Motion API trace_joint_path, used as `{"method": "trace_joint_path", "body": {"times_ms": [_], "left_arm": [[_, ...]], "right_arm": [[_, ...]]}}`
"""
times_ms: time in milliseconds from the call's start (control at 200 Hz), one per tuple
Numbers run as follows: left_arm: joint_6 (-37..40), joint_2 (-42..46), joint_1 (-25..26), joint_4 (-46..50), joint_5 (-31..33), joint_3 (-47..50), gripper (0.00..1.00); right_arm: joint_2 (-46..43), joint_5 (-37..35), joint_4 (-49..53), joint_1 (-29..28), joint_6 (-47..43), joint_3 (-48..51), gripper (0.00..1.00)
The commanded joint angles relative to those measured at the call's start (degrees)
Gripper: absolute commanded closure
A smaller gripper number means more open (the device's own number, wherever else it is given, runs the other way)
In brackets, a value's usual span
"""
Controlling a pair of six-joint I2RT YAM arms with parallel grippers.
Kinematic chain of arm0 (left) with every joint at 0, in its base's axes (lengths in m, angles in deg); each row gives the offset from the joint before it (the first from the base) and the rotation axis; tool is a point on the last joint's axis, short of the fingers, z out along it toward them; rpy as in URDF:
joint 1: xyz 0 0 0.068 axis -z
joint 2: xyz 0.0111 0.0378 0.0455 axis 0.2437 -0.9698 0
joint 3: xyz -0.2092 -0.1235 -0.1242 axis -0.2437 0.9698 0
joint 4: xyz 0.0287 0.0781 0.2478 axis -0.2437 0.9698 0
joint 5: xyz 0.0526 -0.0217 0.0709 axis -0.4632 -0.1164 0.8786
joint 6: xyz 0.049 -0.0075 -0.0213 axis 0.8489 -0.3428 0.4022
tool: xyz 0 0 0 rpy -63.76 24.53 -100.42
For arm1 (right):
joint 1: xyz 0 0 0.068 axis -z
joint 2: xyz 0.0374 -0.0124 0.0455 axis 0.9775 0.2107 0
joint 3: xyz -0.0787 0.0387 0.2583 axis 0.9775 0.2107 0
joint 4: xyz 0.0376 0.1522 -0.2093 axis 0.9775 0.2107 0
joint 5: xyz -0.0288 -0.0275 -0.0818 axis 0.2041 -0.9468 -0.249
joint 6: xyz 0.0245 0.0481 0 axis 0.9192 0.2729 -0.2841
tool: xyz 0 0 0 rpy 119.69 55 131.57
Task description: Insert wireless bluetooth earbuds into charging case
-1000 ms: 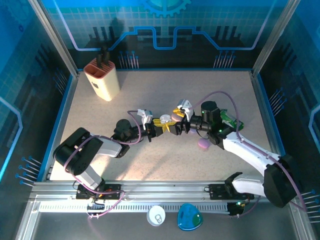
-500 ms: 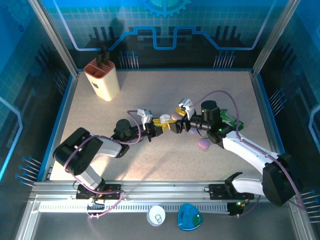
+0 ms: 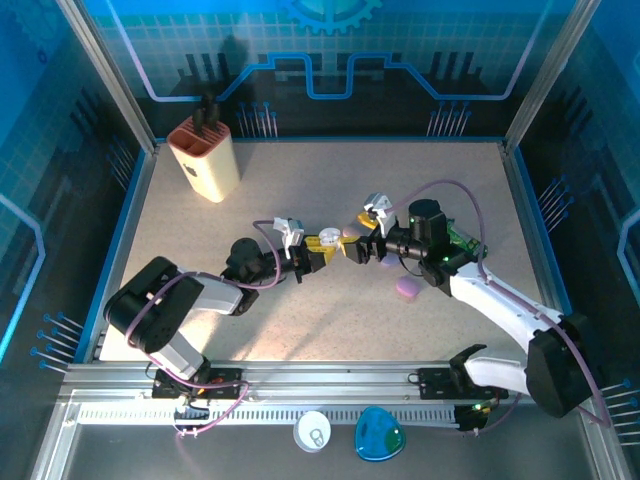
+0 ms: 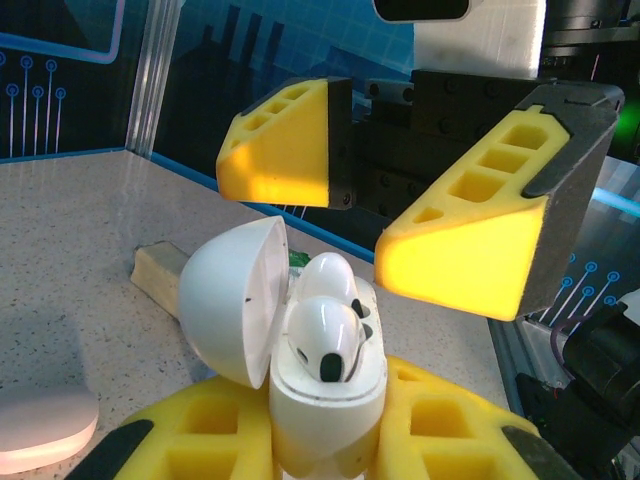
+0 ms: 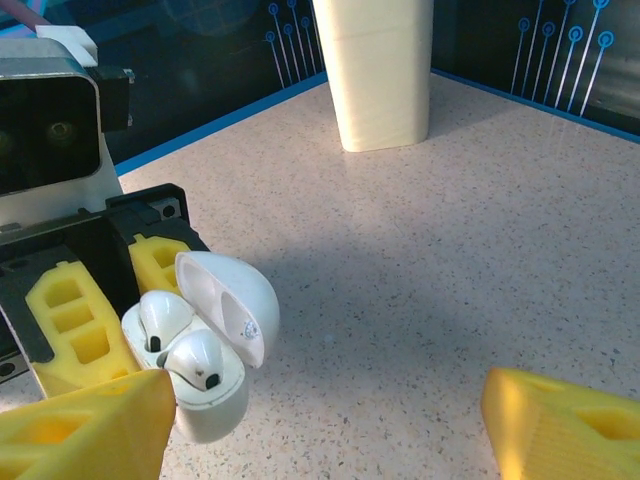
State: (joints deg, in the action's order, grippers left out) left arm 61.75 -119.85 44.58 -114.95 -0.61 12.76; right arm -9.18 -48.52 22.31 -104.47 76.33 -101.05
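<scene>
Jaws on the left are closed on the white case [image 4: 325,400], gripping its lower body and holding it upright high above the middle of the tabletop [image 3: 400,190]. Its lid [image 4: 235,300] is swung open to one side. Two white buds [image 4: 322,335] sit side by side in the sockets, their rounded heads standing above the rim.

The right jaws stand wide apart with nothing between them. A second ago they were pressed right up against the case. Now the right arm has drawn back a little toward the right edge, and a clear gap has opened between its yellow pads and the case. The left arm and the case have not shifted.

That retreat with empty jaws suggests the bud has been let go and has stayed in its socket, so this case looks filled. Whether both buds are pushed fully home cannot be told from here. The lid is not yet shut.

A lavender case [image 3: 407,289] lies on the tabletop near the right arm, and a pink one [image 4: 40,425] lies near the left jaws. A cream holder [image 3: 205,155] stands at the far left corner.
</scene>
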Motion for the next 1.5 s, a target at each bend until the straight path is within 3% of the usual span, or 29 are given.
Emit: {"method": "trace_joint_path", "body": {"times_ms": [0,165,310,380,500,900,1396,1496], "left_arm": [[1.50,1.44,-0.41,-2.38,-0.29,-0.13,0.89],[7.38,1.00,-0.38,-2.38,-2.31,0.87,0.89],[14.08,1.98,-0.36,-2.29,-4.09,2.33,0.87],[15.26,2.44,-0.38,-2.28,-4.39,2.57,0.87],[14.98,2.41,-0.42,-2.29,-6.11,2.32,0.87],[10.78,1.07,-0.56,-2.32,-6.81,1.64,0.93],[6.97,-1.64,-1.96,-2.38,-5.51,0.99,0.93],[5.65,-1.22,-2.01,-2.38,-7.80,0.52,0.93]], "right_arm": [[-1.50,1.08,1.21,0.77,-1.17,-0.92,0.19],[-2.44,5.18,-1.03,1.18,3.40,-1.46,0.20],[-0.01,13.06,2.64,2.35,7.22,-5.47,0.39],[1.67,17.02,5.96,2.46,7.10,-7.50,0.42],[5.06,24.33,8.53,2.41,6.54,-10.25,0.40],[10.83,32.88,12.57,1.32,1.83,-12.62,0.44],[8.44,34.55,13.27,1.28,0.44,-11.03,0.50],[7.06,28.08,11.87,1.38,-0.21,-10.00,0.40]]}}
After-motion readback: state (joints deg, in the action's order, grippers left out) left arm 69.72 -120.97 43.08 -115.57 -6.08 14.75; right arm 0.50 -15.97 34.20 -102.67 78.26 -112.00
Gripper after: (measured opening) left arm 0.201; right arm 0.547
